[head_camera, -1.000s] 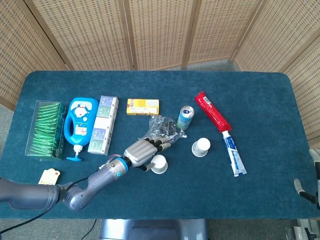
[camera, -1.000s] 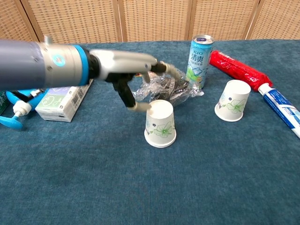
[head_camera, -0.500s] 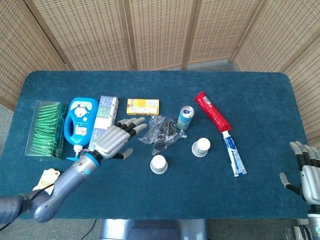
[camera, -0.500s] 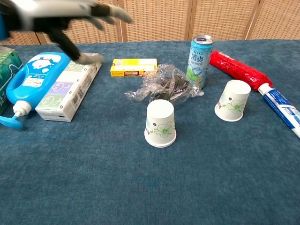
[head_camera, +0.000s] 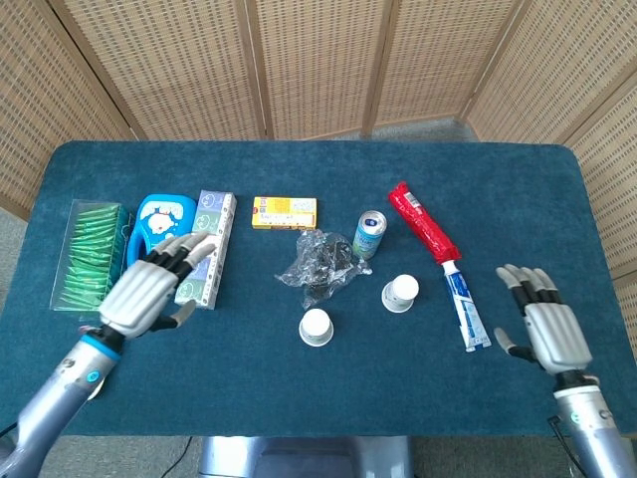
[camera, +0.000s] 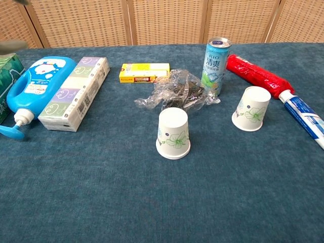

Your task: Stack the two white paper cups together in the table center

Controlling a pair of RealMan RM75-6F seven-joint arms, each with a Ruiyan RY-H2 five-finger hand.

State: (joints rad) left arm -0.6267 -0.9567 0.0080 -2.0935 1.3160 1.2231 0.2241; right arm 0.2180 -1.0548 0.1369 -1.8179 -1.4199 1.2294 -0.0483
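Observation:
Two white paper cups with a green flower print stand upside down on the blue table. One cup (head_camera: pixel 317 327) (camera: pixel 173 133) is near the table's middle front. The other cup (head_camera: pixel 400 293) (camera: pixel 251 108) stands to its right, slightly tilted. My left hand (head_camera: pixel 149 286) hovers open at the left, over the soap bottle and tissue pack, far from both cups. At the right edge my right hand (head_camera: pixel 545 325) is open with fingers spread, apart from the cups. Only my left fingertips show in the chest view.
Behind the cups lie crumpled clear plastic (camera: pixel 177 91), a drink can (camera: pixel 215 60), a yellow box (camera: pixel 144 72), a red packet (camera: pixel 258 75) and a toothpaste tube (camera: pixel 304 115). At left are a blue soap bottle (camera: pixel 35 86), a tissue pack (camera: pixel 73 96) and a green packet box (head_camera: pixel 88 257).
My left hand has let go of the middle cup and drawn back left, almost out of the chest view. My right hand has moved further into the head view at the right.

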